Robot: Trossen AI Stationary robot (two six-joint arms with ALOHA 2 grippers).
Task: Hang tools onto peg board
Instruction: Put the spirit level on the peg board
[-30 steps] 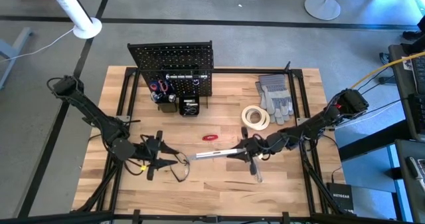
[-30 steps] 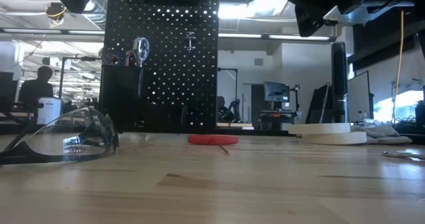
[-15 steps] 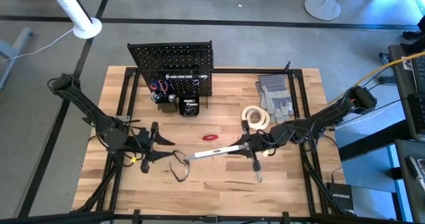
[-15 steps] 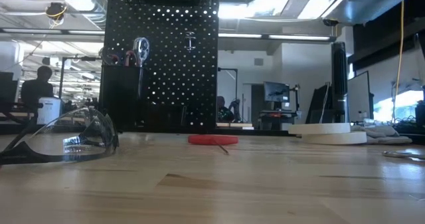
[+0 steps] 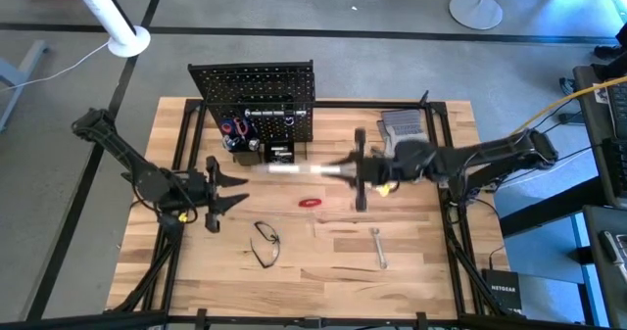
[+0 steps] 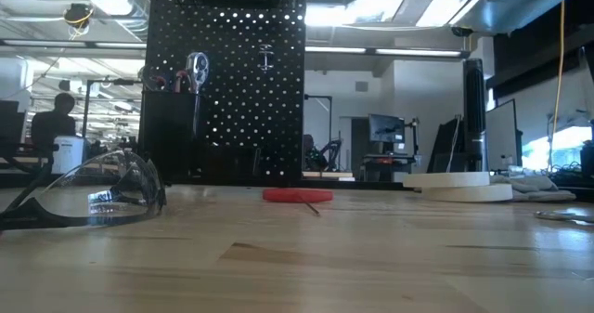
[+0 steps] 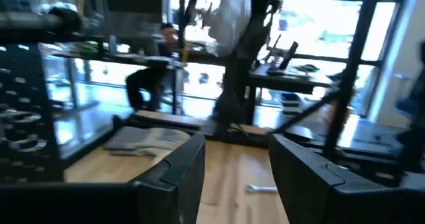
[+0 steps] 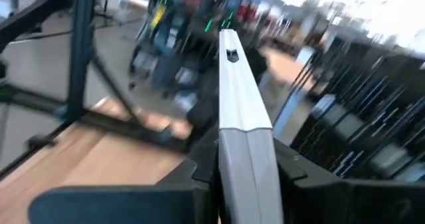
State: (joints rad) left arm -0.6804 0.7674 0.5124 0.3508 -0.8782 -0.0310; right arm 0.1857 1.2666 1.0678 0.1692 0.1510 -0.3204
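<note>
Silver bar level (image 5: 312, 169) clamped in right end effector (image 5: 359, 170) near peg board (image 5: 253, 100), left end effector (image 5: 216, 192) open, safety glasses (image 5: 265, 243) below.

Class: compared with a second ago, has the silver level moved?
Yes. Held in the right gripper, the level has left the table's front and moved toward the peg board.

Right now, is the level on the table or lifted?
Lifted: the right gripper is shut on the level, carrying it above the table near the peg board.
</note>
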